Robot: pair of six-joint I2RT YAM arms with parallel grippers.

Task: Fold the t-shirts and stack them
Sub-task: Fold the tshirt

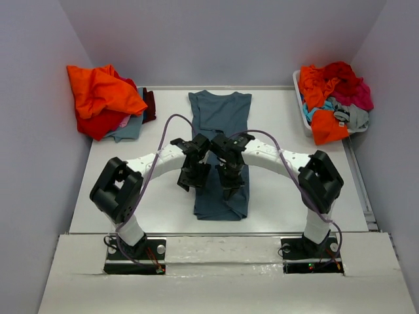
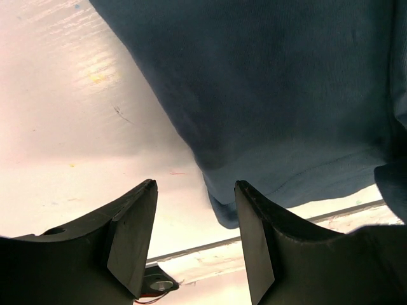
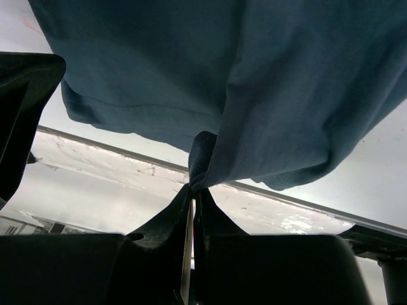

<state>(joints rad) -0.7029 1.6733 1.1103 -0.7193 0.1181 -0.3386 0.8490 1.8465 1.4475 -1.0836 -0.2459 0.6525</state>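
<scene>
White is the colour of the desk (image 1: 294,190), which is enclosed by pale grey walls (image 1: 216,39) on three sides. Down its middle a slate-blue t-shirt (image 1: 219,114) is laid lengthwise as a narrow strip, with the collar turned to the far edge and the hem brought close to the near edge. The far half is spread flat, while the near half is rumpled and partly hidden under the two arms (image 1: 163,157), which are bent inward from their bases so that they meet above the cloth.

At the far left corner a loose heap of shirts (image 1: 101,98) is piled: bright orange on top, red beneath, and a grey-blue one at the bottom. At the far right a white bin (image 1: 300,98) is set against the wall and is filled with crumpled shirts (image 1: 337,88) in orange, red, magenta, teal and grey.

The left tool (image 1: 186,183) is held low at the left edge of the slate-blue t-shirt. Its fingers are spread and nothing is gripped between them. In its wrist view the shirt's near left corner is seen just beyond its right finger (image 2: 254,235).

The right tool (image 3: 194,190) is pressed together on a small fold of the slate-blue t-shirt near the hem, and the cloth is drawn up into a gathered point at the fingertips.
</scene>
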